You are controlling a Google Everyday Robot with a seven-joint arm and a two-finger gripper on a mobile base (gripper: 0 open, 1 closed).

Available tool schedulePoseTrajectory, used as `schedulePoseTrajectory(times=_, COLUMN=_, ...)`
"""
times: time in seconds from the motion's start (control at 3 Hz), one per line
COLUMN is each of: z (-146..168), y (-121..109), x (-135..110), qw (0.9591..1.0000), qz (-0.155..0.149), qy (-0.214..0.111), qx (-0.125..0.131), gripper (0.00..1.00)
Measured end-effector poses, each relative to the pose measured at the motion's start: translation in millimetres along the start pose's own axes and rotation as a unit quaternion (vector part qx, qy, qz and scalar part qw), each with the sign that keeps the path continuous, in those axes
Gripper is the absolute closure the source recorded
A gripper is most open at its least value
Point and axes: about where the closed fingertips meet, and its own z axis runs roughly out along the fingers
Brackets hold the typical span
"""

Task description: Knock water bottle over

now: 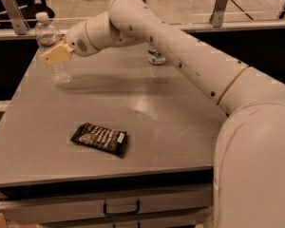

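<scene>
The water bottle (pixel 60 73), clear ribbed plastic with a white cap and a red label band, stands upright at the far left corner of the grey table (pixel 180 122). My gripper (pixel 53 55), a pale yellow tip on the white arm, is in front of the bottle's middle and covers part of it, apparently touching it. The arm reaches across the table from the right.
A white-and-green can (pixel 156 57) stands at the table's far edge, partly hidden behind the arm. A dark snack bag (pixel 100 139) lies flat near the front left. The table's left edge is close to the bottle. A drawer handle (pixel 121 208) shows below the front edge.
</scene>
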Motion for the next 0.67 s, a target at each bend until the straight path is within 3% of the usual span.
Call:
schedulePoseTrajectory(times=0.33, z=-46, y=-17, x=-1, qw=0.9983, qz=-0.019, qy=0.037, qx=0.041, gripper=0.88)
schedulePoseTrajectory(times=0.67, z=-86, y=-23, x=0, qw=0.989, qz=-0.068, qy=0.116, qx=0.061, gripper=1.0)
